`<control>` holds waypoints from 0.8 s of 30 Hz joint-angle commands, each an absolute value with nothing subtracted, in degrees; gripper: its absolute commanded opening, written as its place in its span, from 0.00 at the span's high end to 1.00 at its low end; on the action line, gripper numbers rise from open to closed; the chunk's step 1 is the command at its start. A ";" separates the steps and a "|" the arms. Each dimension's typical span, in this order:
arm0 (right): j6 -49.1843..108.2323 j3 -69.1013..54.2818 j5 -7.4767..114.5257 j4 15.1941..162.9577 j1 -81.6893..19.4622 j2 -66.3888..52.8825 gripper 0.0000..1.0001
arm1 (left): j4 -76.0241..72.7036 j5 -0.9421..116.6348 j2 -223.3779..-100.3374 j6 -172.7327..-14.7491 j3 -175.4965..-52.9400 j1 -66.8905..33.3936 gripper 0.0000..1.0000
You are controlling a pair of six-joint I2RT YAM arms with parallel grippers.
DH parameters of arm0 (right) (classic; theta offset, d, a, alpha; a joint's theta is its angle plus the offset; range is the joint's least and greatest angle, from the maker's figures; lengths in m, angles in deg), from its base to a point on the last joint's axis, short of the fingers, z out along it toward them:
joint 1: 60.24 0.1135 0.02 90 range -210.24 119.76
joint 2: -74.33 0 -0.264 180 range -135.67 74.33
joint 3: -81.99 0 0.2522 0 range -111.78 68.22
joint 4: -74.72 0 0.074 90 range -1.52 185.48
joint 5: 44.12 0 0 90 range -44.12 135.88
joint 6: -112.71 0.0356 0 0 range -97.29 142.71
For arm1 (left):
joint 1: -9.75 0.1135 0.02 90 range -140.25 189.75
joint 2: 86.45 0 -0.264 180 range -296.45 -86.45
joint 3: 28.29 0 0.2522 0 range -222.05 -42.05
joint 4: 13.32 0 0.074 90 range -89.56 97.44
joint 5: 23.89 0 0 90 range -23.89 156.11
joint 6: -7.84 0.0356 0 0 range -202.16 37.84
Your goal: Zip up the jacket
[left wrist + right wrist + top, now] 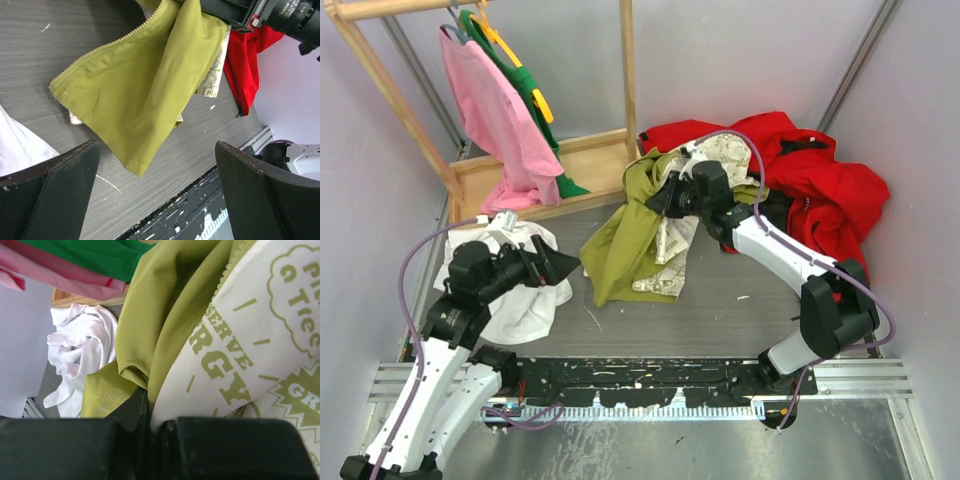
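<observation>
The jacket (pixel 625 245) lies crumpled mid-table, olive outside with a cream printed lining (pixel 250 340). My right gripper (pixel 658 200) is at its upper part, shut on a fold where olive cloth and cream lining meet (pixel 159 422). In the left wrist view an olive panel (pixel 145 85) hangs down with its zipper teeth (pixel 100 50) along the upper left edge. My left gripper (pixel 568 265) is just left of the jacket's lower corner, open, with nothing between its fingers (pixel 55 195); the corner hangs above the gap, apart from them.
A red jacket (pixel 810 170) is heaped at the back right, partly under the right arm. A white garment (pixel 515 290) lies under the left arm. A wooden rack (pixel 613 161) at the back left holds pink (pixel 495 110) and green clothes.
</observation>
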State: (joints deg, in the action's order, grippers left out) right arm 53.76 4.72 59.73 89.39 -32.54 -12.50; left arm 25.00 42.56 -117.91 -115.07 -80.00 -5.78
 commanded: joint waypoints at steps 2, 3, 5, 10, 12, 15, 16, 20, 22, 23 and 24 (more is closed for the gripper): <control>57.96 12.83 57.99 77.17 -32.26 -6.53 0.94 | 15.65 41.76 -120.54 -119.92 -75.80 -6.38 0.02; 57.75 14.84 56.75 76.59 -32.29 -6.04 0.90 | 14.26 41.98 -121.15 -120.70 -74.62 -6.60 0.02; 57.31 17.81 54.93 76.15 -32.39 -5.83 0.86 | 11.78 42.48 -122.93 -121.62 -72.44 -7.42 0.02; 54.69 23.12 55.60 75.29 -32.76 -4.19 0.52 | 10.55 46.14 -127.75 -120.33 -69.52 -10.88 0.02; 51.53 23.68 54.86 78.61 -32.82 -2.36 0.40 | 10.36 47.15 -129.35 -120.18 -69.59 -12.32 0.02; 47.30 24.13 52.78 84.50 -32.72 1.37 0.33 | 10.88 50.60 -131.30 -118.82 -70.30 -15.74 0.02; 46.03 24.29 52.22 86.30 -32.66 2.88 0.31 | 11.47 51.96 -131.93 -118.20 -70.66 -16.80 0.02; 41.82 25.32 49.29 94.07 -32.03 9.24 0.28 | 12.88 55.66 -135.01 -116.77 -72.23 -19.94 0.02; 40.61 26.14 47.75 98.05 -31.29 11.64 0.27 | 13.48 57.26 -136.14 -116.54 -73.00 -21.34 0.02; 40.21 26.72 47.58 99.20 -30.94 12.71 0.27 | 13.84 57.65 -136.62 -116.46 -73.36 -22.07 0.02; 40.04 27.31 47.56 100.10 -30.55 13.62 0.28 | 14.03 58.59 -136.98 -116.44 -73.93 -23.01 0.02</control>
